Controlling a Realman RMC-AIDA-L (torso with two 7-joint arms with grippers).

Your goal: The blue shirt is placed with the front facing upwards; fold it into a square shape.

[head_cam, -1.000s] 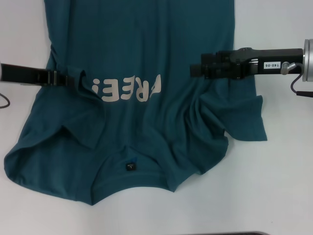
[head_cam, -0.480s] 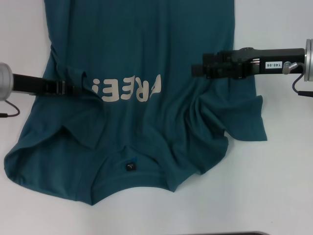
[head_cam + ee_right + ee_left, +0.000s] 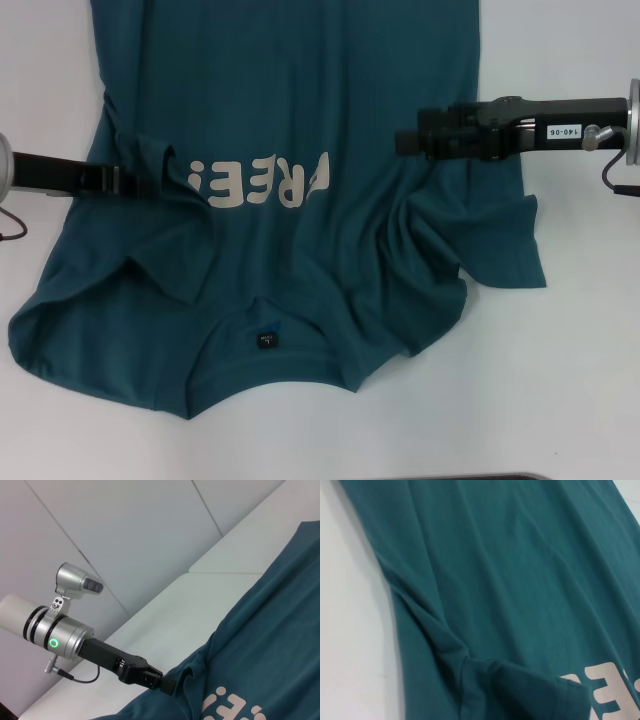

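Head view shows the left gripper reaching in level from the left edge, its black fingers at a raised tuck of the shirt just beside the "FREE" print. From that tuck a ridge of cloth runs toward the near left sleeve, which lies spread on the white table. The shirt lies front up, collar toward the robot and hem running off the far edge of the view; the print reads upside down from here, and a small black label sits inside the neckline. Right of the print the cloth is bunched into folds, and the right sleeve is partly turned over near the table. The right gripper comes in level from the right, its tip over the shirt's right side above those folds; whether its fingers are spread or closed on cloth cannot be told. Left wrist view shows the shirt's side edge with a crease leading to a folded flap beside the print. Right wrist view shows the left gripper across the table, at the shirt's raised tuck
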